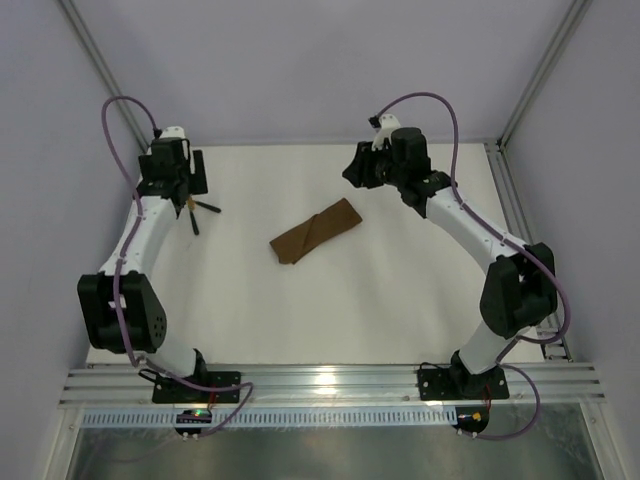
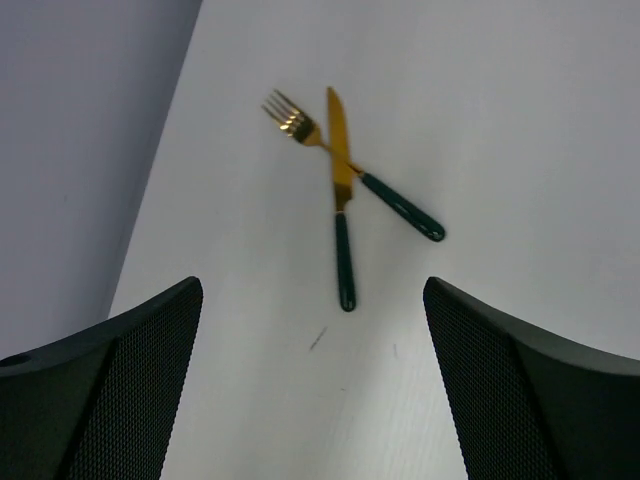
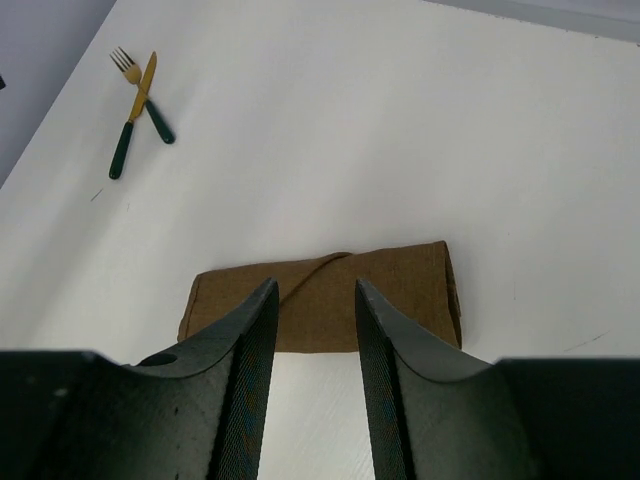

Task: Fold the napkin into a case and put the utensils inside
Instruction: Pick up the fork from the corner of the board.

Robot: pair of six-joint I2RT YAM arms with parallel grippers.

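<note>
White table (image 1: 400,300), case (image 1: 316,232) centred, utensils (image 2: 342,170) near edge

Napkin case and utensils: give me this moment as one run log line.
case: folded, lying free | fork, knife: crossed, outside case | left gripper: open, facing them | right gripper: open, empty

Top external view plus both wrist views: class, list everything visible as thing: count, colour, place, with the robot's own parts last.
case: 1, dark brown, folded flat at the table's middle
fork: 1, gold head with dark handle, far left of table, crossed with the knife
knife: 1, gold blade with dark handle, lying across the fork
table: 1, white, under everything
left gripper: 1, black, open above fork and knife
right gripper: 1, black, open, facing the case
</note>
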